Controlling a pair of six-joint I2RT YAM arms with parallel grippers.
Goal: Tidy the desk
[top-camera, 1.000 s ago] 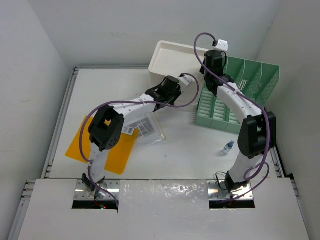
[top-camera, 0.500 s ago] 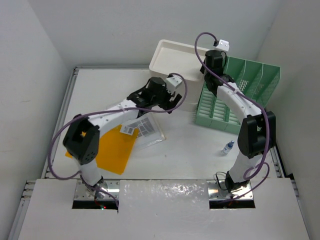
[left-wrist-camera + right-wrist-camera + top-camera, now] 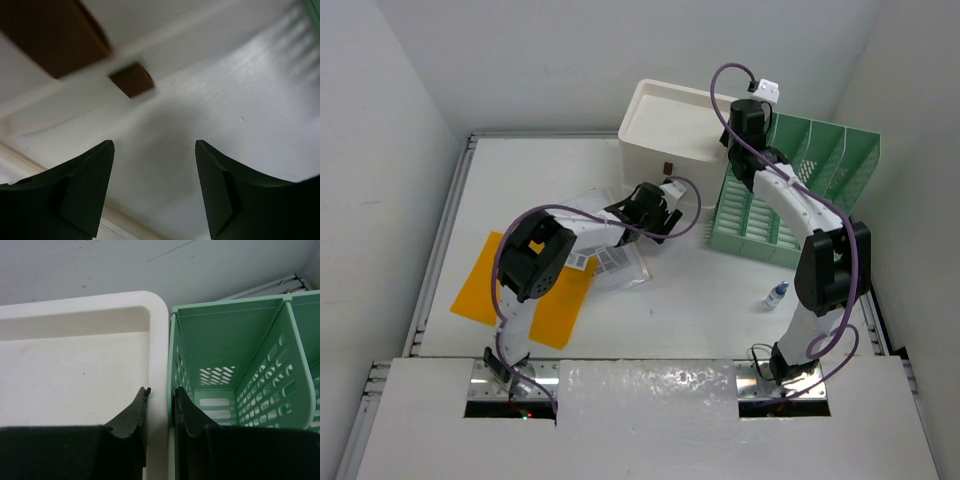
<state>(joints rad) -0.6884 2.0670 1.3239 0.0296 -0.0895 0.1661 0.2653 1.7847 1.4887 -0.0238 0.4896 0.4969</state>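
Note:
The desk point(image 3: 535, 180) is a white tabletop with metal rails. My left gripper point(image 3: 662, 213) is open and empty, low over the desk just in front of the white drawer box point(image 3: 670, 125). Its wrist view point(image 3: 155, 145) shows bare white surface between the fingers and blurred brown drawer handles point(image 3: 131, 80) beyond. My right gripper point(image 3: 746, 135) sits where the box meets the green file rack point(image 3: 790, 190). In its wrist view point(image 3: 160, 390) one finger is inside the box rim point(image 3: 159, 340) and the other inside the rack point(image 3: 225, 335), pinching both walls.
An orange folder point(image 3: 525, 295) lies at the near left, partly under my left arm. A clear sleeve with printed papers point(image 3: 615, 258) overlaps it. A small blue-capped bottle point(image 3: 776, 295) lies near the right arm's base.
My left arm swung its elbow left and then back right, and its gripper drew back from the box front toward the near side. The right arm has not moved.

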